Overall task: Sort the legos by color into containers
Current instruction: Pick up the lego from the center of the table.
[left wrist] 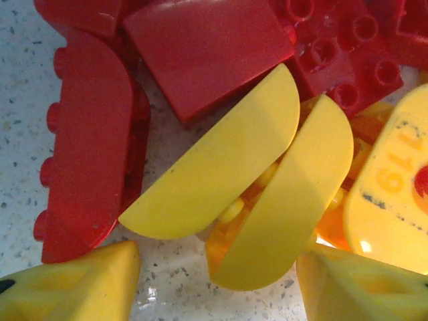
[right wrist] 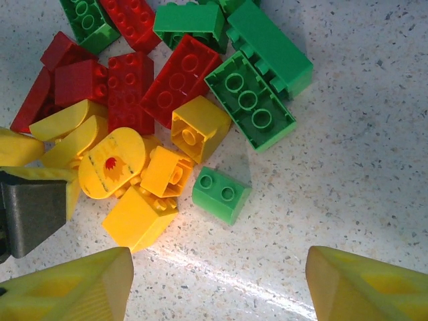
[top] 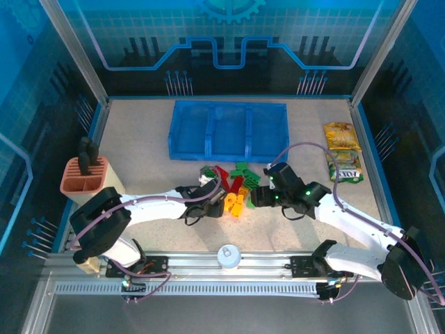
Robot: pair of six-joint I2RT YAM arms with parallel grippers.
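Note:
The legos (top: 233, 186) lie in a mixed red, yellow and green pile on the table in front of the blue three-compartment tray (top: 228, 130), whose containers look empty. My left gripper (left wrist: 217, 297) is open and low at the pile's left side. Two yellow half-round bricks (left wrist: 267, 187) lie just ahead, between its yellow fingertips (left wrist: 73, 284). Red bricks (left wrist: 93, 140) lie beyond them. My right gripper (right wrist: 217, 294) is open over bare table at the pile's right side. A small green two-stud brick (right wrist: 221, 194) sits just ahead of it, beside yellow bricks (right wrist: 137, 217) and a long green brick (right wrist: 251, 110).
A terracotta slotted holder (top: 83, 177) stands at the left edge. Two snack packets (top: 343, 160) lie at the right. The left gripper's dark body (right wrist: 30, 210) shows at the left of the right wrist view, close to the pile. Metal rails frame the table.

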